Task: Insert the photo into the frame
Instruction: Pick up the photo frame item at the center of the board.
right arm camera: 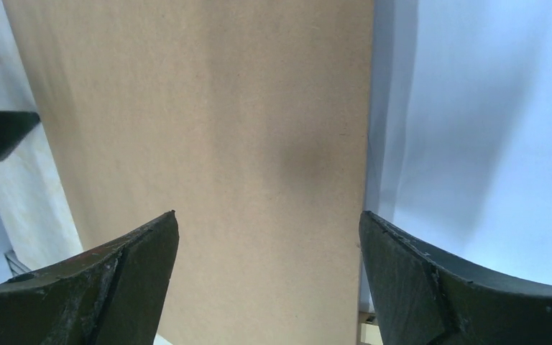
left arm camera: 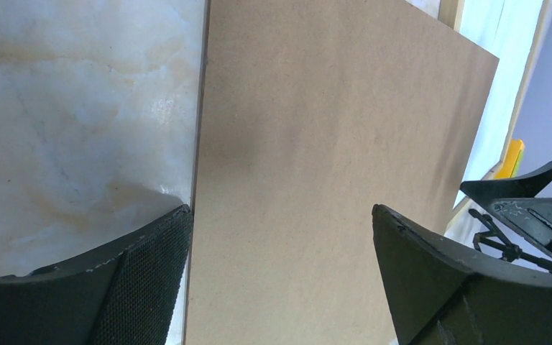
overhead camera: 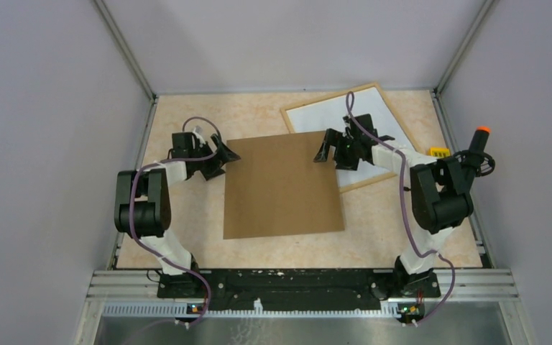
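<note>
Grey walls [overhead camera: 43, 108] enclose a marbled tabletop [overhead camera: 259, 115]; a brown board [overhead camera: 280, 190] overlaps the frame [overhead camera: 330, 98]. Left gripper [overhead camera: 227, 154] and right gripper [overhead camera: 323, 153] gape empty.

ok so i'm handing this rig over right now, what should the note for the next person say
Left tool: open, at the far left corner of the brown board, holding nothing.
Right tool: open, at the board's far right corner, holding nothing.
The brown board lies flat mid-table. Its far right corner overlaps the frame, which lies flat at the far right with a white sheet showing inside.
The photo is not visible in any view, and where it is cannot be told.
Done: nothing that can be confirmed.
Left: locate the photo, seat it in the frame, then probably refit the board.
</note>
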Controlling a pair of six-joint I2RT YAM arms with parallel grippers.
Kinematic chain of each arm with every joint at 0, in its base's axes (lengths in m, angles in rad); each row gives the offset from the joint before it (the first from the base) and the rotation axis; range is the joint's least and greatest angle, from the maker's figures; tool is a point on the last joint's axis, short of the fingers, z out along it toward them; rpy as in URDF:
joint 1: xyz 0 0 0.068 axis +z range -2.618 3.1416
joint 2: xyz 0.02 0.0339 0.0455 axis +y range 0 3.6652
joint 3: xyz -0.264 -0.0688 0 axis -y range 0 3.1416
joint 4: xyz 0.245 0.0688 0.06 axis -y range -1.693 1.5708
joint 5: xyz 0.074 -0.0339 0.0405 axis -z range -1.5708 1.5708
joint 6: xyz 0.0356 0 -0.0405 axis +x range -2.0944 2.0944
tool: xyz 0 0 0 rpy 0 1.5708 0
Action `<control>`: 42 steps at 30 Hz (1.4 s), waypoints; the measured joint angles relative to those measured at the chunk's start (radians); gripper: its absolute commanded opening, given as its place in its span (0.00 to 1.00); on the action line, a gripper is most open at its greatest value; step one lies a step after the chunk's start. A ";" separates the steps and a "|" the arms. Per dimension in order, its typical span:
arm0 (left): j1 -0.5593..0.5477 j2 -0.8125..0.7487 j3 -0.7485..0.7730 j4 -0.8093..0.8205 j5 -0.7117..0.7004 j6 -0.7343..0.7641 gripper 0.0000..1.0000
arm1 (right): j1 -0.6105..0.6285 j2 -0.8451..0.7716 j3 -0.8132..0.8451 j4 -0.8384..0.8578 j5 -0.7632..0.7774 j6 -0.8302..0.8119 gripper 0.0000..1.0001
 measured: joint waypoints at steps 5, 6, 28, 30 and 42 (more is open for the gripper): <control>0.000 -0.011 -0.024 0.014 0.022 -0.003 0.98 | -0.039 0.000 -0.002 -0.032 -0.079 -0.074 0.83; 0.000 -0.015 -0.031 0.016 0.029 -0.003 0.98 | -0.055 -0.002 -0.015 -0.021 -0.104 -0.077 0.81; -0.005 -0.039 -0.120 0.109 0.115 -0.022 0.98 | -0.146 -0.010 -0.139 0.034 -0.315 -0.144 0.70; -0.003 -0.039 -0.126 0.120 0.119 -0.026 0.98 | -0.156 -0.012 -0.152 0.054 -0.332 -0.127 0.65; 0.002 -0.057 -0.207 0.217 0.198 -0.076 0.98 | -0.106 -0.306 -0.219 0.339 -0.497 0.242 0.49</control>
